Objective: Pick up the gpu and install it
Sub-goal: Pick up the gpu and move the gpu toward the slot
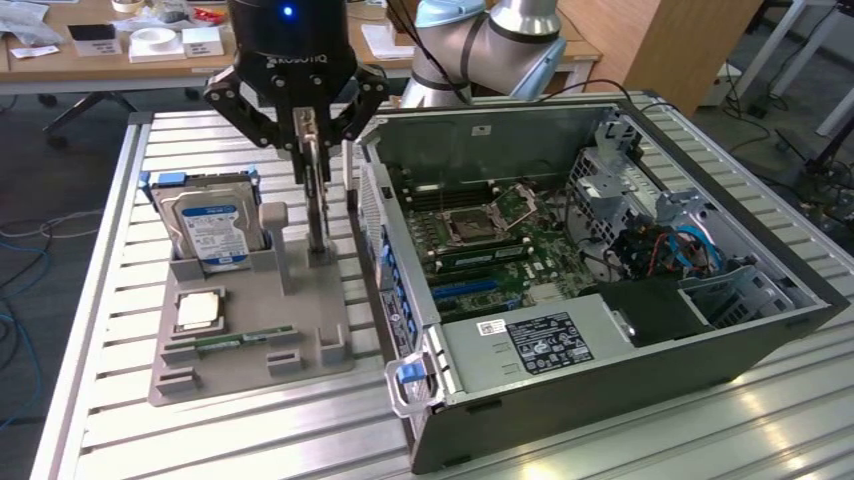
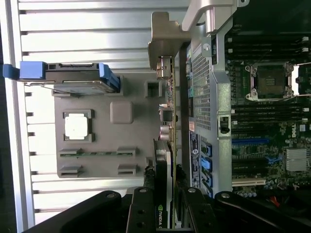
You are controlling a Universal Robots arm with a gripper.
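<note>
- Exterior view: my claw (image 1: 311, 148) is clamped on the top edge of the gpu (image 1: 318, 205), one finger on each face of the card.
- The gpu hangs upright, long edge down, straight below the claw. Its lower edge is in the air above the grey holder (image 1: 254, 375) on the surface (image 1: 200, 440).
- Beside the claw, on the exterior view's right, the open computer case (image 1: 627, 390) lies with its motherboard (image 1: 521, 250) exposed. No card is seated there, so I judge the install not yet done.
- On the other side of the claw, the hard drive (image 1: 207, 225) stands in its own bay of the holder.
- Wrist view: the claw (image 2: 166, 213) has the gpu (image 2: 163, 160) between its fingers (image 2: 141, 213). I see the card edge-on, running away from the claw, close alongside the case wall.
- The holder (image 2: 102, 141) lies beyond the claw on the card's far side from the case, with the hard drive (image 2: 73, 80) at its end.
- The blue expansion slot (image 2: 250, 141) inside the case is bare, well apart from the card.
- My read: the grasp is made; the carry into the case and the seating are left.
</note>
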